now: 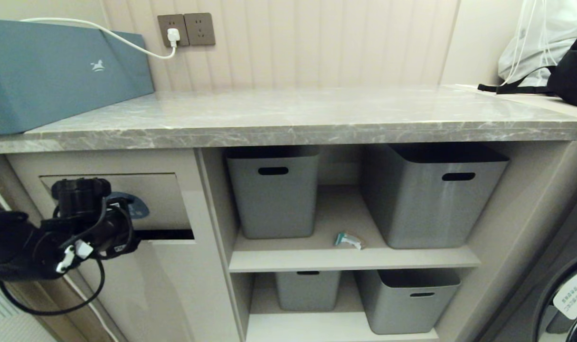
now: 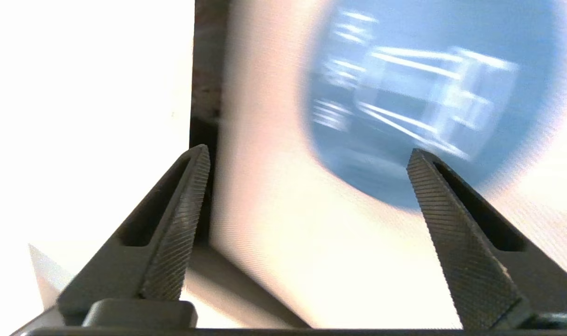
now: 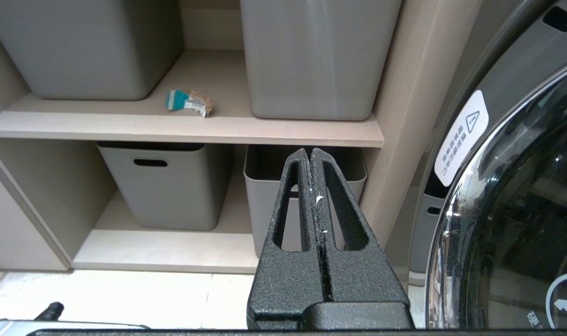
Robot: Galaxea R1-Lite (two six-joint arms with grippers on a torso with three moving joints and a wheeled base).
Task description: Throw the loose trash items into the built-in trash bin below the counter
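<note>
While visible in the head view, left end effector [image 2: 309, 154] gapes at blue sticker [image 2: 423, 93].

Long teal-blue box [image 1: 55, 71] at left against the wall, white cable [image 1: 127, 42] plugged into a wall socket [image 1: 186, 29], four grey tubs [image 1: 274, 190] on two open shelves, white drawstring bag [image 1: 535, 42] and black bag [image 1: 571, 71] far right, washing machine door [image 3: 512, 219] beside the shelves

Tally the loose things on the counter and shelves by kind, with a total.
Grey tubs: 4, two on the upper shelf, two on the lower
Teal box: 1
White drawstring bag: 1
Black bag: 1
Crumpled teal-and-white wrapper: 1
Total: 8
</note>
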